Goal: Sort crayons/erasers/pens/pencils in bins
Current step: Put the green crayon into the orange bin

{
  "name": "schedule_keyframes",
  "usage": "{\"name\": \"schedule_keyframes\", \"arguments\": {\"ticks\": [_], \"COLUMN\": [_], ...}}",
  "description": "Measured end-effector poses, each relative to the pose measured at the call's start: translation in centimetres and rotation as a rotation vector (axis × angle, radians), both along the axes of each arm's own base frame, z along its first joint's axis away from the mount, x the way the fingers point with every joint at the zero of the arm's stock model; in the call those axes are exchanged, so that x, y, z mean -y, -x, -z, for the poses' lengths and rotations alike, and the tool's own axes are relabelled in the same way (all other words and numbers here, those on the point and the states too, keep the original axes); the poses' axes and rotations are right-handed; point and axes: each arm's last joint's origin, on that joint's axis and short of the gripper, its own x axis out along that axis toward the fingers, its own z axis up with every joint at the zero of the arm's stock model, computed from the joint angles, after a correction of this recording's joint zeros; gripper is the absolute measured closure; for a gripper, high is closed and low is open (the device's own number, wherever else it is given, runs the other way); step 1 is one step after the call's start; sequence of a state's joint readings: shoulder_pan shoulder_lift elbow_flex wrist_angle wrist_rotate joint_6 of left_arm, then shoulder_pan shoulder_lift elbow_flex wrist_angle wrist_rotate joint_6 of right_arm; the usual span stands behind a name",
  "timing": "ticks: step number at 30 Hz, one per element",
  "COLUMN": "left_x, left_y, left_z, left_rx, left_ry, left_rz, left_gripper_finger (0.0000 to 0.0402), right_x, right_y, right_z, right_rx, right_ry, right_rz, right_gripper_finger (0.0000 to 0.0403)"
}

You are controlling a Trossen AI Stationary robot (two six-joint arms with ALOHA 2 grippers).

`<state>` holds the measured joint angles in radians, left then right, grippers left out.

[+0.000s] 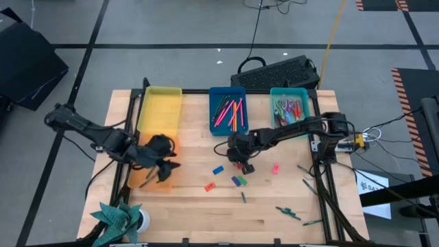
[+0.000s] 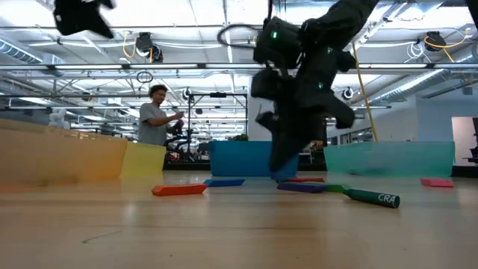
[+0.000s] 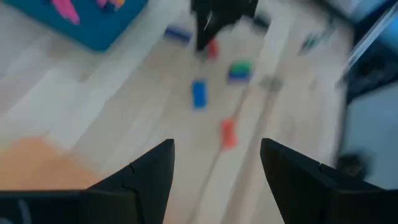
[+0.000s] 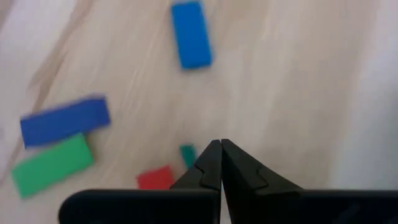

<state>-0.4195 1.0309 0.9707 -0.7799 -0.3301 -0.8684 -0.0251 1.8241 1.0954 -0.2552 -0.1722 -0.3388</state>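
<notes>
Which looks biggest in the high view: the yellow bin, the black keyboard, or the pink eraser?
1. Black keyboard and yellow plastic bin look alike in size, too close to rank.
2. Small pink eraser block is clearly smallest.

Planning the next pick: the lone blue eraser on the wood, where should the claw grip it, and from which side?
Grip the blue eraser across its narrow width at mid-length, coming straight down. It lies flat, with nothing touching it and both long sides free. The right claw is nearest but shut, so it would probably need to open first.
</notes>
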Motion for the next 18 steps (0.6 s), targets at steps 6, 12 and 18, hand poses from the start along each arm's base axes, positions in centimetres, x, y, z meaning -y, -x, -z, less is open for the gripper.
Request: {"name": "schedule_keyframes", "arguments": {"ticks": [6, 12, 18], "left_x": [-1.0, -1.9, -2.4], "left_y": [-1.9, -4.5, -7.9], "left_z": [0.7, 2.4, 4.5], "left_rx": [0.059, 0.099, 0.13], "left_ry": [0.228, 0.272, 0.273], "left_rz": [-0.12, -0.177, -0.135], "left_gripper_finger": [0.0163, 0.0163, 0.0163], "right_x": [-1.9, -3.8, -4.1], "right_y": [0.3, 1.3, 2.3], "right_z": [-3.7, -7.3, -6.3], "right_rx": [0.142, 0.276, 0.135], "right_ry": [0.164, 0.208, 0.178], "right_rz": [0.066, 0.131, 0.118], "right_gripper_finger": [0.0402, 0.0402, 0.0402]}}
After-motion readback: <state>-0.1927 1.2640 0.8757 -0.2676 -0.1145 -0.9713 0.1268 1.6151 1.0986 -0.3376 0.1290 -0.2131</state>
